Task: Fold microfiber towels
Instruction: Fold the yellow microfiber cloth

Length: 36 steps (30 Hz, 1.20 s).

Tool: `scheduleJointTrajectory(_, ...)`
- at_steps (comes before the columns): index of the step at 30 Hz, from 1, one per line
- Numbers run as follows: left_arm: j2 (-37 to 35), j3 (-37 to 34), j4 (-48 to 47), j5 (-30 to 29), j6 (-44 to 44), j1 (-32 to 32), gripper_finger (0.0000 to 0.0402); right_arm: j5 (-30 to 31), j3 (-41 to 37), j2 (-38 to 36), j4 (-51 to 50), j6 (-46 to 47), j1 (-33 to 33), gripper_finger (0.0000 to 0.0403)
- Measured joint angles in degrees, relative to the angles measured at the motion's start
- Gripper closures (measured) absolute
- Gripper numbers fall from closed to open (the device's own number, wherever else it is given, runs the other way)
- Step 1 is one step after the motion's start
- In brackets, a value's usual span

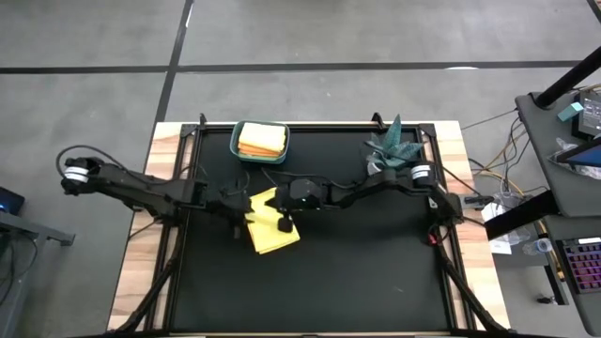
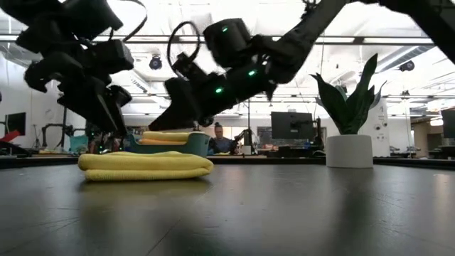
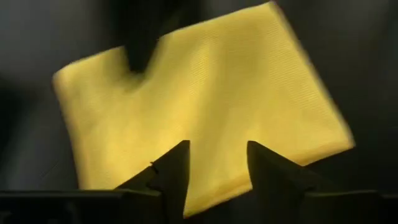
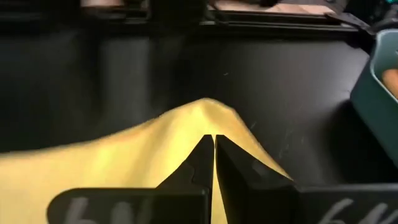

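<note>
Black table (image 1: 376,282): one folded yellow towel (image 1: 272,230).

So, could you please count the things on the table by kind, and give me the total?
Yellow towel lying folded on the mat: 1
Towels stacked in the bin, orange and yellow layers, exact number unclear: at least 2
Teal bin: 1
Potted plant: 1
Total: at least 5 things
</note>
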Motion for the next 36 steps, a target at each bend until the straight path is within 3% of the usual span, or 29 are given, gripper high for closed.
scheduleJointTrajectory(8, 5.2, -5.2, 14.6, 0.1, -1.3, -4.7, 0.0344, 0.5, 6.8, 5.7, -1.2, 6.0, -2.4, 0.0394)
scheduleJointTrajectory(14, 10.4, -6.8, 19.1, 0.9, -4.6, -5.7, 0.0397, 1.1, 7.2, 7.7, -2.3, 7.6, -2.9, 0.0394)
scheduleJointTrajectory(19, 15.6, -7.0, 23.6, 4.9, -6.3, -5.7, 0.0396, 7.9, 7.2, 9.0, -3.4, 8.6, -3.1, 0.0394)
scheduleJointTrajectory(25, 19.2, -6.5, 27.9, 8.0, -6.3, -5.7, 0.0396, 8.5, 7.2, 9.0, -4.0, 8.8, -3.7, 0.0394)
scheduleJointTrajectory(36, 8.5, -6.6, 20.2, 7.7, -6.0, -5.6, 0.0395, 7.8, 7.2, 4.9, -7.6, 5.7, -2.6, 0.0394)
